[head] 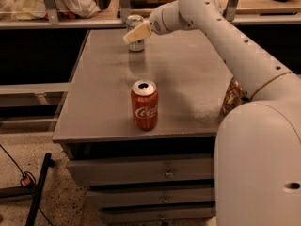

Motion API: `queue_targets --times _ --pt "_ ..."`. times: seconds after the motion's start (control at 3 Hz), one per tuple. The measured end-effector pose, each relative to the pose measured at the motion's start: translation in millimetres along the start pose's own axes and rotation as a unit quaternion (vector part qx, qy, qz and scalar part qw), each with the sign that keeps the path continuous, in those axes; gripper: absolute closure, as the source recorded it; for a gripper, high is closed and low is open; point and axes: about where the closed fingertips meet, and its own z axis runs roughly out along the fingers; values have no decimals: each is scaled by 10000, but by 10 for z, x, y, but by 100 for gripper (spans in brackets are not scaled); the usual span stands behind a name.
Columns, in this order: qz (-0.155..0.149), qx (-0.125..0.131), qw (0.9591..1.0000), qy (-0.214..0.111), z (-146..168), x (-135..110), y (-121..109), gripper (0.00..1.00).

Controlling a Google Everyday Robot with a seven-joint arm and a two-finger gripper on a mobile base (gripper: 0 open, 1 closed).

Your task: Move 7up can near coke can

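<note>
The coke can, red with white script and a silver top, stands upright near the front edge of the grey table. The 7up can, silver-white with a silver top, stands upright at the table's far edge. My gripper reaches across from the right and sits right at the 7up can, its pale fingers covering part of the can's side. The can rests on the table.
A crumpled brown-gold chip bag sits at the table's right side, partly hidden by my arm. Drawers sit below the tabletop. A shelf with cloth and metal posts runs behind the table. A black stand leg lies on the floor at the left.
</note>
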Motion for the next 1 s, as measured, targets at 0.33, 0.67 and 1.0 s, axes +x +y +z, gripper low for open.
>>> queue_targets --times 0.33,0.67,1.0 --pt "-14 34 10000 90 14 21 6 0" --pt "62 147 9998 114 36 33 -14 0" --pt "221 269 9994 -12 153 -32 -4 0"
